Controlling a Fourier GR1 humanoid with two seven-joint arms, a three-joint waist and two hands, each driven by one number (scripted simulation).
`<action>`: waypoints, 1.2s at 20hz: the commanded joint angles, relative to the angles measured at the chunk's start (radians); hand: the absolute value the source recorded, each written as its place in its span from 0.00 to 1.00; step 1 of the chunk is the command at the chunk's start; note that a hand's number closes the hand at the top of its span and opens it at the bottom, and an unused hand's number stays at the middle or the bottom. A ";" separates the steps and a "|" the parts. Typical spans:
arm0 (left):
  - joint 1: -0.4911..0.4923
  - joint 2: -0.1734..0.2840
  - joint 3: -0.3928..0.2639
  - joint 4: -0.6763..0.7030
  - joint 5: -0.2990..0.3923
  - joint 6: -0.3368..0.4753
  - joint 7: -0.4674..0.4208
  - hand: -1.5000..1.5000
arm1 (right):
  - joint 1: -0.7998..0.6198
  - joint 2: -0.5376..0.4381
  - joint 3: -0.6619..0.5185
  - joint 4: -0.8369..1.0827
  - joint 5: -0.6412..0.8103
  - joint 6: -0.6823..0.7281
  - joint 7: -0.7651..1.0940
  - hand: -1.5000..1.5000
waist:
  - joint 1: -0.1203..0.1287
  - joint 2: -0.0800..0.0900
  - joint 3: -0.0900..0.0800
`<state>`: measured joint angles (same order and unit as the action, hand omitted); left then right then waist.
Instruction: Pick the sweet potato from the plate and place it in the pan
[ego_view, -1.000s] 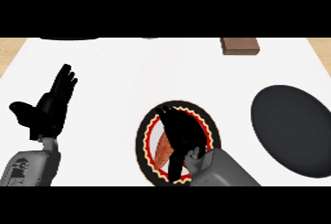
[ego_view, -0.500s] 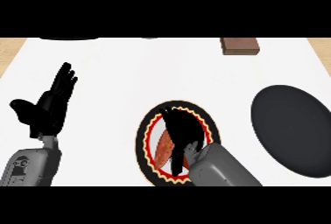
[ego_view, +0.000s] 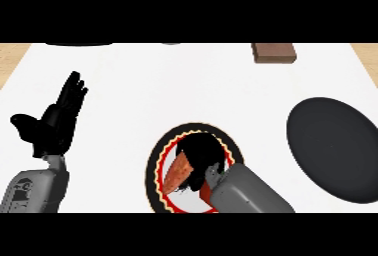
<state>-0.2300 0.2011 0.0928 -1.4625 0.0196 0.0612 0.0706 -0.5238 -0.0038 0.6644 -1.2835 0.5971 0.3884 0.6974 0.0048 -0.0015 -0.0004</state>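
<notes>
Sweet potato (ego_view: 178, 172): orange-brown piece lying on the plate in the lower centre of the frame, only its left part and a small bit at the right below the hand showing; the rest is hidden under the right hand.
Right hand (ego_view: 203, 156): black, coming in from the lower edge on a grey forearm (ego_view: 244, 192), lying over the plate with its fingers bent down onto the sweet potato; the fingers curl round it as far as the view shows, and the potato is still on the plate.
Plate (ego_view: 156, 175): round, looking taller than wide, with a dark outer band, a red and yellow toothed ring and a pale middle; it sits on the worktop at lower centre, its lower edge cut by the frame.
Left hand (ego_view: 53, 125): black, at the left of the frame above its grey forearm (ego_view: 33, 187), fingers straight and pointing up, thumb spread to the left, holding nothing, resting well apart from the plate.
Pan (ego_view: 332, 147): dark oval at the right of the frame, level with the plate and a little further up, apart from it, with nothing visible inside.
Worktop (ego_view: 184, 90): white surface carrying everything, with tan edges at the upper corners.
Brown block (ego_view: 273, 52): small rectangular thing at the upper right, well apart from the pan.
Dark object (ego_view: 77, 44): at the upper left edge, cut off by the frame; what it is cannot be told.
</notes>
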 joint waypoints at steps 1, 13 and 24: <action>-0.028 -0.030 -0.004 0.004 -0.012 0.029 0.027 0.50 | 0.049 -0.022 0.002 -0.025 0.053 0.026 -0.093 1.00 | -0.005 0.001 0.000; 0.039 -0.012 0.024 0.014 -0.023 0.011 -0.028 0.50 | 0.409 -0.027 0.300 -0.431 0.211 -0.097 0.255 1.00 | -0.039 -0.011 0.000; 0.026 -0.001 0.030 -0.011 -0.003 -0.005 0.026 0.50 | 0.362 -0.094 0.328 -0.875 0.638 -0.210 0.405 1.00 | -0.037 -0.014 0.000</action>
<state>-0.2082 0.1979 0.1254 -1.4674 0.0136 0.0611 0.0778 -0.1879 -0.1122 0.9678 -1.9266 1.1577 0.1958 1.0004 -0.0307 -0.0145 -0.0002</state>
